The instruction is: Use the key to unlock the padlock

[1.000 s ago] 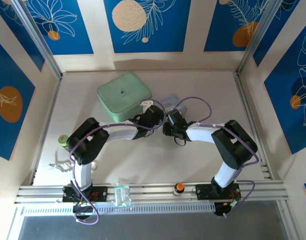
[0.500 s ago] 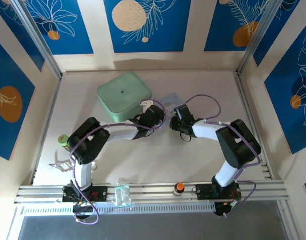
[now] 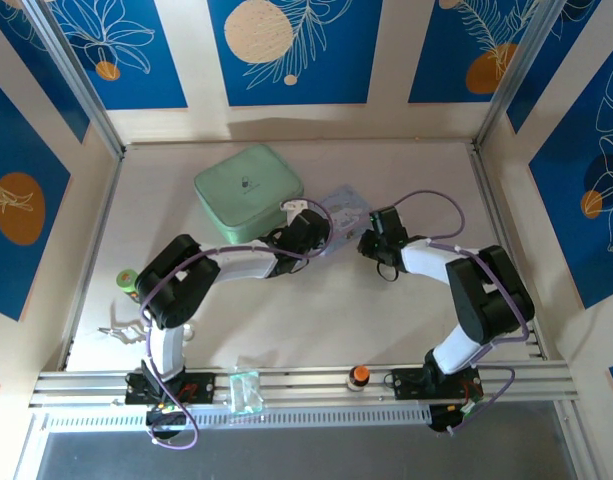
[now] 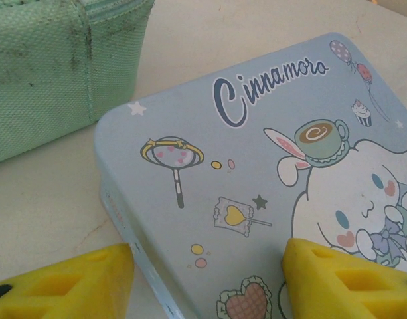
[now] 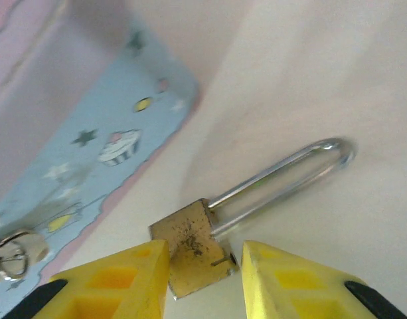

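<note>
Brass and a thin silvery loop: the padlock (image 5: 188, 247) sits between the yellow fingers of the right gripper (image 5: 204, 254). The gripper closes on its scuffed body while the shackle (image 5: 283, 169) points away over the pale tabletop (image 5: 336, 73), just beside the wall of the blue cartoon tin (image 5: 100, 156). Both legs of the shackle appear to run into the body, so I judge the lock not yet opened. A tiny stub at the body's lower corner, next to one finger, is too small to name; whether it is the key I cannot tell. The left gripper (image 4: 206, 266) stands wide apart and holds nothing, its fingers straddling the near corner of the tin, with the green fabric pouch (image 4: 44, 66) beyond. By my reading, securing the padlock is done; seating the key, turning it and freeing the shackle all remain.
</note>
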`<state>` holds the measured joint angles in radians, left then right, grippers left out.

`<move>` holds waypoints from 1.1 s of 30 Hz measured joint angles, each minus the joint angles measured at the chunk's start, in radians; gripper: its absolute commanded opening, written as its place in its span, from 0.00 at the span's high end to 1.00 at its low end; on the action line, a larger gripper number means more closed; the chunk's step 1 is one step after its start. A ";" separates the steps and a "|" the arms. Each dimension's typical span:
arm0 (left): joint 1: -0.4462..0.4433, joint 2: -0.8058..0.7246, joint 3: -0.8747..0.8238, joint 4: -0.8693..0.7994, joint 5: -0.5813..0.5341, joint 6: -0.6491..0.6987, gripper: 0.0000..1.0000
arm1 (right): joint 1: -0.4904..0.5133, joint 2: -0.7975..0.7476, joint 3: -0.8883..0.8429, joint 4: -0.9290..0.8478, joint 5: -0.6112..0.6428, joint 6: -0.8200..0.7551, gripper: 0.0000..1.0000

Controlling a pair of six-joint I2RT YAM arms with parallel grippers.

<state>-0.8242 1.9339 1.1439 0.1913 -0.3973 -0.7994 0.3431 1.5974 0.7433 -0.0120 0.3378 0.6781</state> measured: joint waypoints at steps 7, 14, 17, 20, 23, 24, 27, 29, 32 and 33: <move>0.061 0.015 0.080 -0.113 0.080 0.053 0.17 | -0.050 -0.071 -0.021 -0.086 -0.037 0.003 0.56; 0.127 0.079 0.220 -0.208 0.139 0.116 0.14 | -0.089 -0.068 -0.007 -0.105 -0.111 0.048 0.51; 0.137 0.078 0.243 -0.257 0.137 0.145 0.11 | -0.077 -0.034 0.017 -0.101 -0.122 0.075 0.51; 0.137 0.056 0.241 -0.293 0.135 0.161 0.10 | -0.053 0.023 0.066 -0.114 -0.106 0.089 0.51; 0.138 -0.007 0.195 -0.321 0.136 0.171 0.09 | -0.013 0.095 0.165 -0.194 -0.029 0.087 0.51; 0.138 -0.037 0.171 -0.327 0.137 0.171 0.09 | 0.003 0.120 0.202 -0.224 0.003 0.084 0.51; 0.138 -0.129 0.086 -0.328 0.143 0.167 0.09 | 0.033 0.182 0.283 -0.303 0.081 0.067 0.52; 0.138 -0.182 0.026 -0.327 0.148 0.158 0.08 | 0.040 0.217 0.327 -0.349 0.121 0.052 0.53; 0.138 -0.240 -0.057 -0.327 0.155 0.146 0.08 | 0.040 0.241 0.363 -0.386 0.151 0.027 0.57; 0.138 -0.254 -0.083 -0.327 0.156 0.143 0.08 | 0.041 0.245 0.370 -0.402 0.158 0.015 0.58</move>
<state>-0.6865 1.6794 1.0607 -0.1352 -0.2417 -0.6567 0.3843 1.8420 1.1133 -0.4141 0.4961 0.6933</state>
